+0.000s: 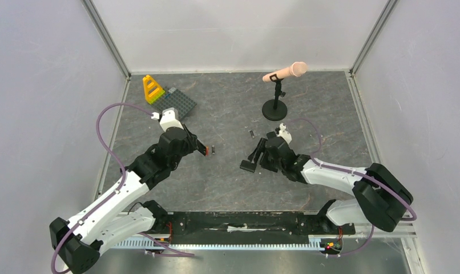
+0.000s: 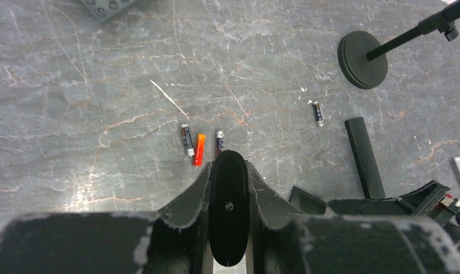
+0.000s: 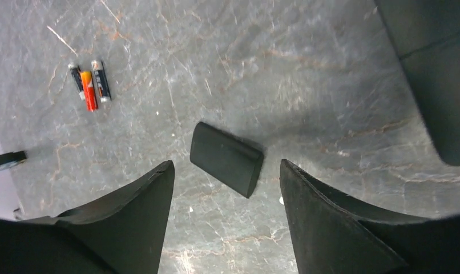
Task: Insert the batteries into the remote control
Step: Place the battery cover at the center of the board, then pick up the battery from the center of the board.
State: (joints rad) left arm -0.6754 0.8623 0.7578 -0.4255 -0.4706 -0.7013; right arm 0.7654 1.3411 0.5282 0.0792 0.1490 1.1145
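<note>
Three batteries lie side by side on the table, two dark (image 2: 186, 140) (image 2: 219, 141) with a red-orange one (image 2: 200, 149) between them; they also show in the right wrist view (image 3: 89, 90). A fourth battery (image 2: 318, 113) lies alone to the right (image 1: 251, 133). The remote control (image 2: 364, 157), a plain black bar, lies flat beside my right gripper (image 1: 255, 155). Its small black cover (image 3: 226, 158) lies loose on the table. My right gripper (image 3: 227, 162) is open and empty, hovering just short of the cover. My left gripper (image 2: 228, 165) is shut on a glossy black oval piece (image 2: 228, 211), just short of the three batteries.
A microphone on a round black stand (image 1: 275, 108) stands at the back right, its base also in the left wrist view (image 2: 362, 60). A grey studded plate (image 1: 179, 103) and a yellow block (image 1: 152, 89) sit at the back left. Walls enclose the table.
</note>
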